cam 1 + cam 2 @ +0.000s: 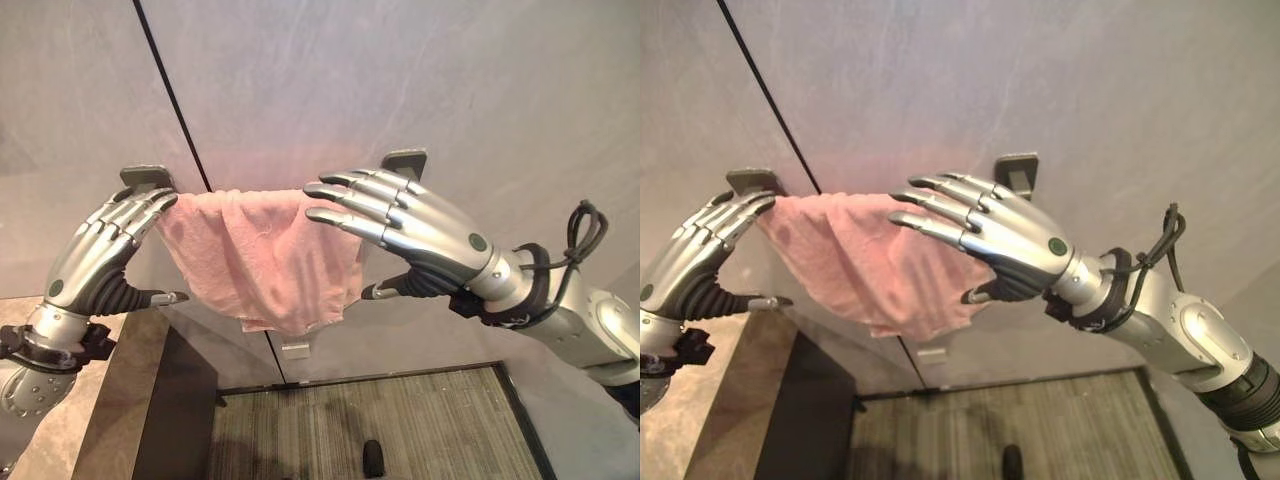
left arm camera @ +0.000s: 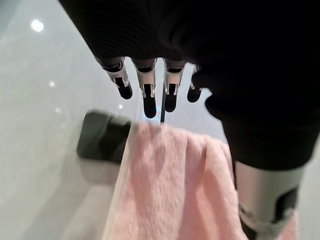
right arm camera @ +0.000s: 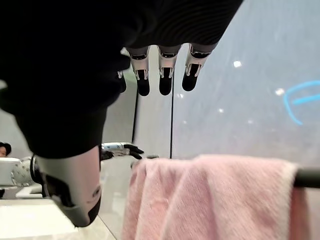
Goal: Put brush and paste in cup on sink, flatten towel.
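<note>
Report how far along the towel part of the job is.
Done: nothing visibly finished. The pink towel hangs bunched and creased over the rail between two dark brackets. In hand: the left hand and right hand, fingers straight, sit at its two upper ends. Left: spreading it flat. Brush, paste and cup cannot be judged here.

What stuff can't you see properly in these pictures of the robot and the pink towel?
- Rail under the pink towel: covered by the cloth in the eye views; a bare dark stretch shows in the right wrist view.
- Whether the right hand touches the towel: not clear from its open fingers in front.
- Left bracket: blurred in the left wrist view, beyond the open left hand.
</note>
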